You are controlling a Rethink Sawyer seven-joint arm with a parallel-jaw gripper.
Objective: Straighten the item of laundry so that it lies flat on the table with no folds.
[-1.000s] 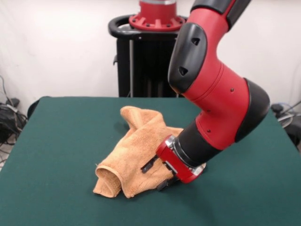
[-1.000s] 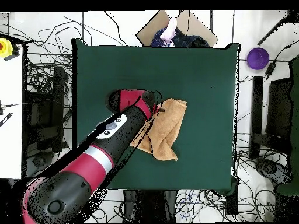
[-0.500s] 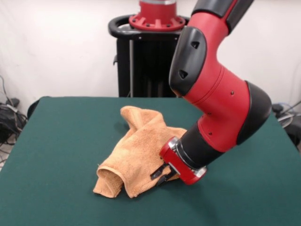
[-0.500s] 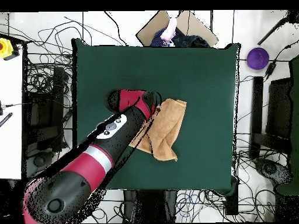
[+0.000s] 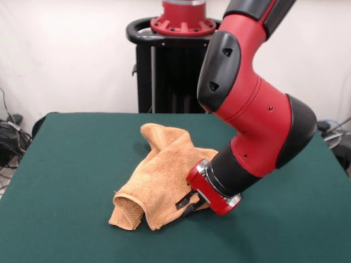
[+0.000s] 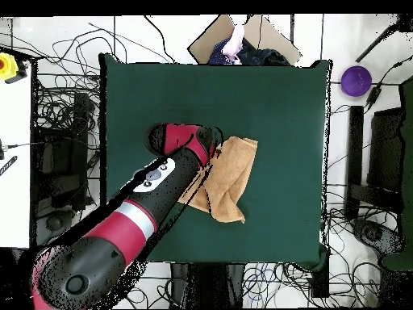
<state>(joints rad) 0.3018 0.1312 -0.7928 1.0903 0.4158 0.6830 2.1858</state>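
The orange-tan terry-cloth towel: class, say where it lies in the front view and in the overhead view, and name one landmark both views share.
Front view: the orange-tan terry-cloth towel lies crumpled at the middle, left of the red and black arm's hand.
Overhead view: it lies just right of the middle, partly under the arm.
Shared landmark: the dark green felt-like table beneath it.

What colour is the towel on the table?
Orange-tan, plain terry; the towel shows best in the front view, against the dark green table.

light: even, bright (indoor) | shadows: soft, faint | glare: none | focus: slightly soft
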